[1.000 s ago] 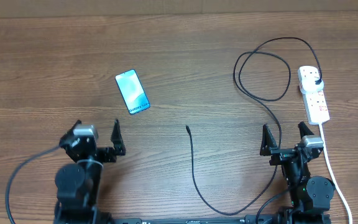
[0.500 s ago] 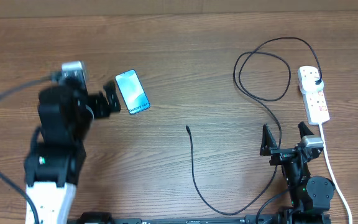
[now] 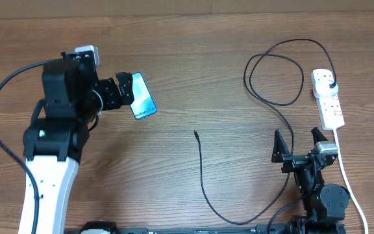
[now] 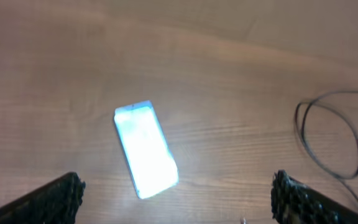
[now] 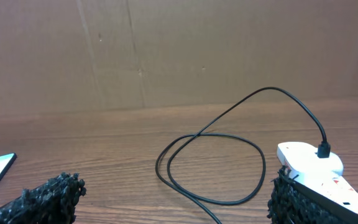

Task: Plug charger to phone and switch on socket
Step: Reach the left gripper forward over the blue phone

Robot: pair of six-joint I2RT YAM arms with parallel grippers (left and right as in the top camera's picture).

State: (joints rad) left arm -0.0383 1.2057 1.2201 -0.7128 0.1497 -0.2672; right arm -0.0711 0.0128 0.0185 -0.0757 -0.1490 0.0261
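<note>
The phone lies flat on the wooden table at the left, cyan screen up; it also shows in the left wrist view. My left gripper hovers above the phone's left side, open and empty. The black charger cable's free connector tip lies mid-table, apart from the phone. The cable loops to its black plug, seated in the white socket strip at the right. My right gripper rests open and empty near the front edge, facing the cable loop and the strip.
The strip's thick white cord runs toward the front right past my right arm. The charger cable curves along the front edge. A cardboard wall stands behind the table.
My left arm has risen from the front edge and swung back and right, bringing its open gripper over the phone. The right arm, cable and strip have not moved.
</note>
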